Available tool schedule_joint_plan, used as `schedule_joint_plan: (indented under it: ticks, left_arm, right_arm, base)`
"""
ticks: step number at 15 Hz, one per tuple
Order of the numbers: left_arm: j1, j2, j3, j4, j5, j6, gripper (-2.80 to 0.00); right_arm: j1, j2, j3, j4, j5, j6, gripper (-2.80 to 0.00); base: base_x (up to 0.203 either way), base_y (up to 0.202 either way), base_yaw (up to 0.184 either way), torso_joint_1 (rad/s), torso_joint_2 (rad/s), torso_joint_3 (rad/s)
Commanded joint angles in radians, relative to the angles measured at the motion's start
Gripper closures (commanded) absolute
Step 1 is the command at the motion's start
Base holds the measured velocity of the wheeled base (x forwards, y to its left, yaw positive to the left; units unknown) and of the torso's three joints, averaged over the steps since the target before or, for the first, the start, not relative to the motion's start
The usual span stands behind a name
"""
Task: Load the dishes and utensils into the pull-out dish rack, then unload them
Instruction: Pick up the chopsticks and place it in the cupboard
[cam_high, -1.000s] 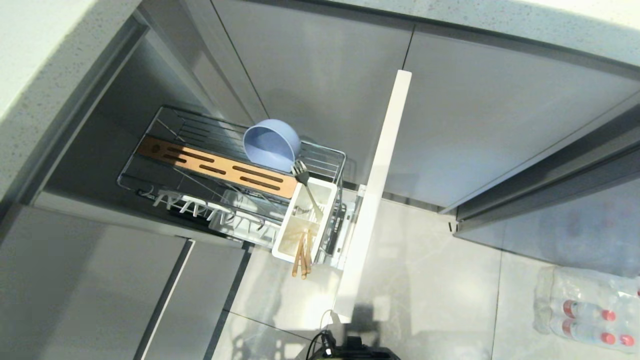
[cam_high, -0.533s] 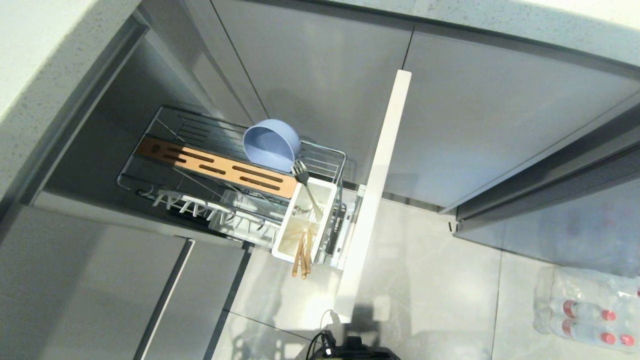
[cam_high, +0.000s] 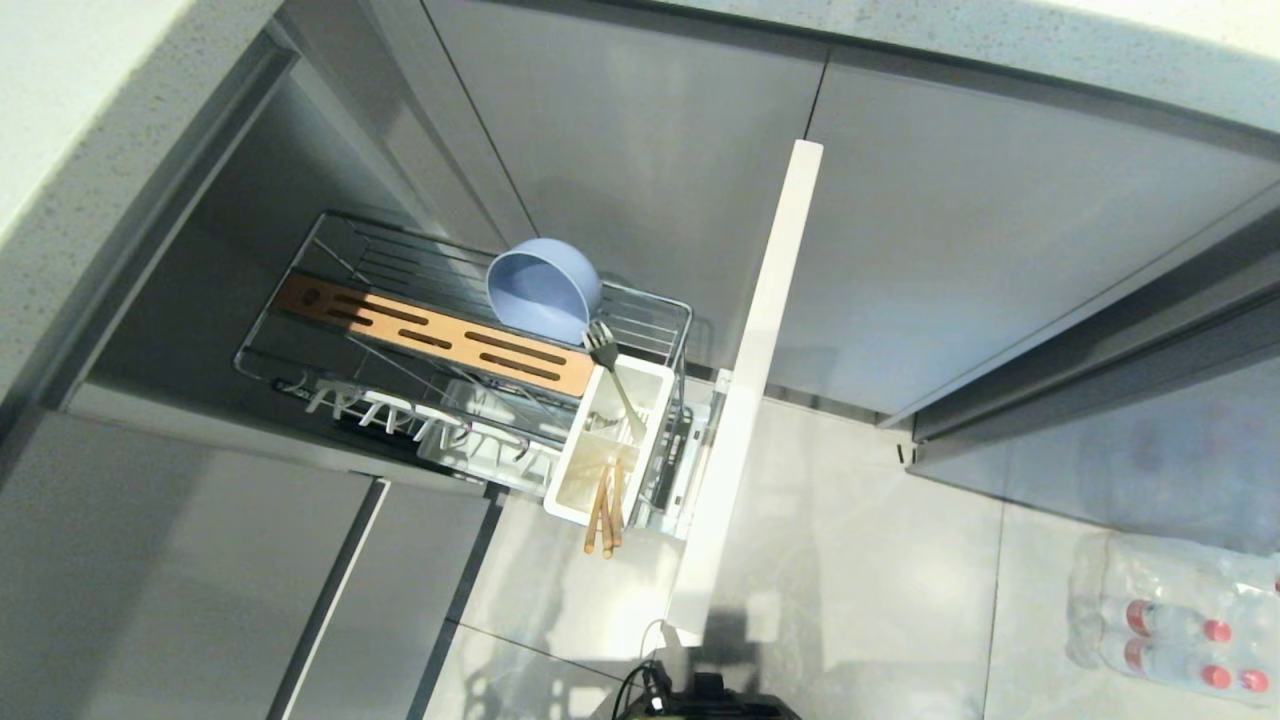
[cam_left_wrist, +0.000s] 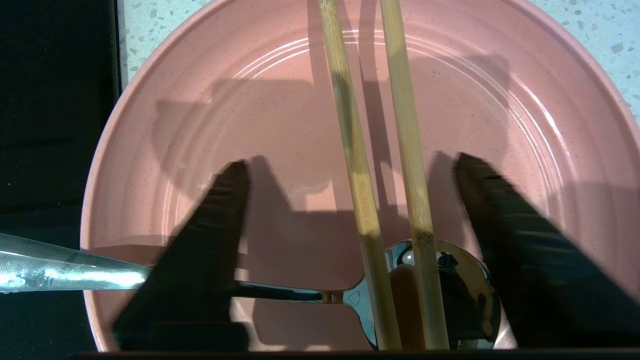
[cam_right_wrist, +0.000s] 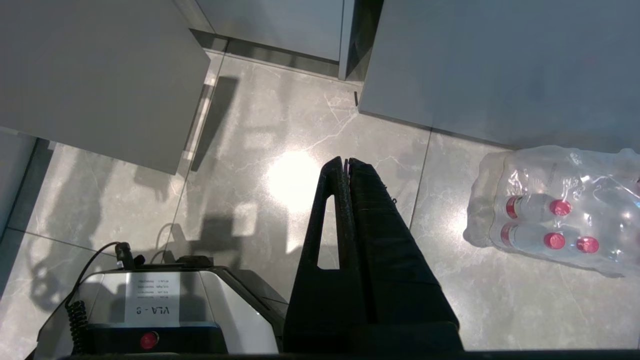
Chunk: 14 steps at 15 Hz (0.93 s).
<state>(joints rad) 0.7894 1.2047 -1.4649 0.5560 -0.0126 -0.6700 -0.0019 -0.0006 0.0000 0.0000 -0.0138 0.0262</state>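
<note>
A: Any writing you can read?
B: Only a label on the robot base (cam_right_wrist: 150, 305), seen upside down in the right wrist view: "VLA - 8", I think. The last character is hard to make out.
A: Where's the left gripper (cam_left_wrist: 350, 170)?
B: Over the salmon-pink plate (cam_left_wrist: 280, 125), which lies flat on the speckled counter (cam_left_wrist: 600, 30). Its fingers stand apart, one on each side of a pair of wooden chopsticks (cam_left_wrist: 360, 185), not touching them. The chopsticks lie side by side across the plate, their long axis running straight away from the wrist. A metal spoon (cam_left_wrist: 65, 270) lies crosswise beneath them, bowl on the plate, handle out over the rim.
A: And the rack?
B: The pull-out dish rack (cam_high: 300, 300) is drawn out. The periwinkle bowl (cam_high: 545, 288) sits tilted in it, mouth towards the camera. The fork (cam_high: 612, 370) stands tines up in the white utensil cup (cam_high: 575, 470), beside more chopsticks (cam_high: 604, 515).
A: Right gripper (cam_right_wrist: 346, 162)?
B: Pressed together, hanging over the floor (cam_right_wrist: 280, 150) near a shrink-wrapped pack of bottles (cam_right_wrist: 555, 210).
</note>
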Motion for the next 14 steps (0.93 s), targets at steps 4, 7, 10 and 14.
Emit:
schedule_joint_plan:
  ticks: [4,7,10,14]
  left_arm:
    - [-0.001,-0.016,0.009,-0.001,0.0,-0.005,0.0]
    - [-0.001,-0.023,0.015,-0.002,-0.028,-0.005,0.0]
    - [-0.001,-0.033,0.01,-0.01,-0.033,-0.006,0.0]
    - [-0.016,-0.091,-0.032,-0.025,-0.038,-0.006,0.0]
  right_arm:
    - [0.0,0.001,0.0,0.0,0.0,0.0,0.0]
    - [0.0,0.001,0.0,0.0,0.0,0.0,0.0]
    - [0.0,0.001,0.0,0.0,0.0,0.0,0.0]
    - [-0.001,0.001,0.0,0.0,-0.001,0.0,0.0]
  base:
    - [0.0,0.0,0.0,0.0,0.0,0.0]
    - [0.0,0.0,0.0,0.0,0.0,0.0]
    - [0.0,0.0,0.0,0.0,0.0,0.0]
    - [0.0,0.0,0.0,0.0,0.0,0.0]
